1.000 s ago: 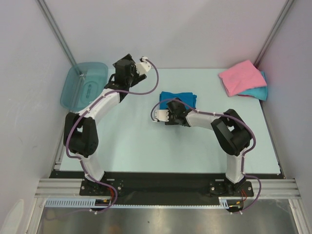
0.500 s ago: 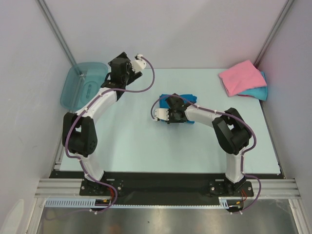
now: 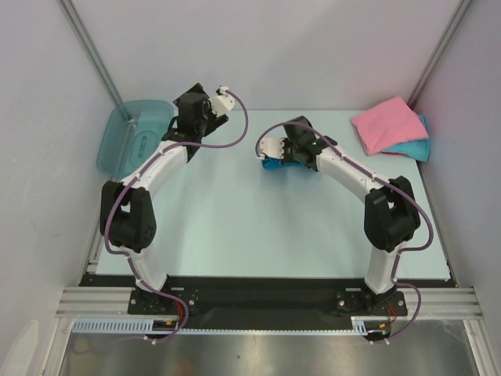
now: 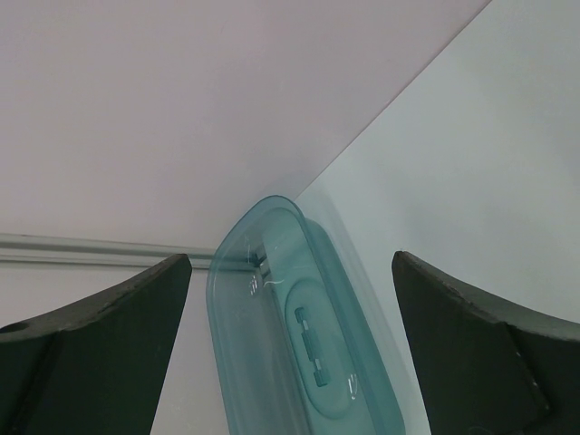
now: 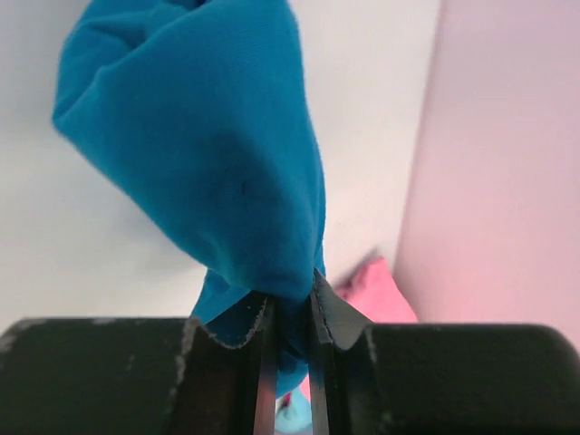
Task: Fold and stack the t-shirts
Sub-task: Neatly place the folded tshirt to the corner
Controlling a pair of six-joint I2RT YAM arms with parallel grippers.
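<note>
Pale tabletop [image 3: 235, 227], white walls. Your right tool [image 5: 290, 313] is clenched on a thin edge of the deep blue t-shirt [image 5: 199, 136], bundle hanging over mid-tabletop. Risk: folds sag open or cloth slips out before the pink t-shirt [image 3: 383, 125] stack, far right. Left tool [image 4: 290, 353] gapes by the bin [image 3: 133, 137].

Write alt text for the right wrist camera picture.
The right gripper is shut on a bunched deep blue t-shirt that fills the middle of the view. Behind it are the pale table, a wall and a corner of the pink t-shirt.

No readable text or labels anywhere.
</note>
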